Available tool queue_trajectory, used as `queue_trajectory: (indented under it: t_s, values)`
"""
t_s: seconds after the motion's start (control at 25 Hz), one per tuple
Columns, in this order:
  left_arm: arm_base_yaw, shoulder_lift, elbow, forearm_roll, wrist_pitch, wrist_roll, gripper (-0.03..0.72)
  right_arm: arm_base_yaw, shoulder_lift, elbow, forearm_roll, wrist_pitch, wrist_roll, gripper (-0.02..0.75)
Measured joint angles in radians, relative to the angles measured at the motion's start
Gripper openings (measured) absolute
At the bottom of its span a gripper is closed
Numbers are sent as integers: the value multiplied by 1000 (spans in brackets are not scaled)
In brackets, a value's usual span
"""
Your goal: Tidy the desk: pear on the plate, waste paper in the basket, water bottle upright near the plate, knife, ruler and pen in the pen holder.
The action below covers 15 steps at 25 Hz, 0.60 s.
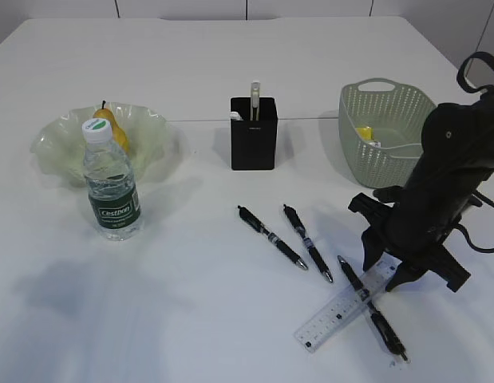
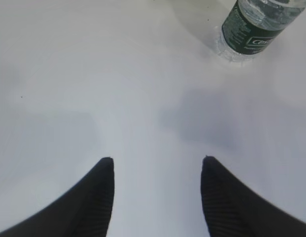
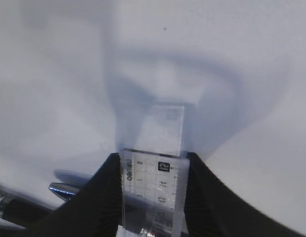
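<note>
Nearest me, the ruler (image 1: 348, 306) lies flat on the desk (image 1: 191, 319) with one pen (image 1: 373, 309) crossing under it, and the right gripper (image 1: 406, 267) is down on the ruler's far end. From the room that black arm hides the contact. The right wrist view settles it: both fingers (image 3: 96, 190) bracket the clear strip (image 3: 157, 170), edges against the pads, so the jaws look pinched on the ruler, though I can't swear the squeeze is firm yet. A flat, slick strip like that wants a square grip across its width and a slow lift, or it will pivot and drag that pen along; tipping one end up first should help.

Two more pens (image 1: 271, 237) (image 1: 307, 242) lie loose just beyond, side by side, apart from the ruler.

Over to the left, the left gripper (image 2: 157, 197) hangs with fingers spread wide over bare white, holding nothing; only its own camera shows it, with the foot of the water bottle (image 2: 251, 29) ahead.

That bottle stands upright, right against the plate (image 1: 55, 148), and the pear (image 1: 112, 128) sits on it behind the cap. Farther back, the pen holder (image 1: 254, 136) has something pale poking out, and the basket (image 1: 382, 132) holds a yellowish scrap, details too small to name.
</note>
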Motion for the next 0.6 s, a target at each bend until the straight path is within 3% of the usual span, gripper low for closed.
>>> queue_trajectory:
  t_s: [0.6]
  values:
    - [0,0,0,0,-16,0,394,0,-10,-6,0,59,-83,273]
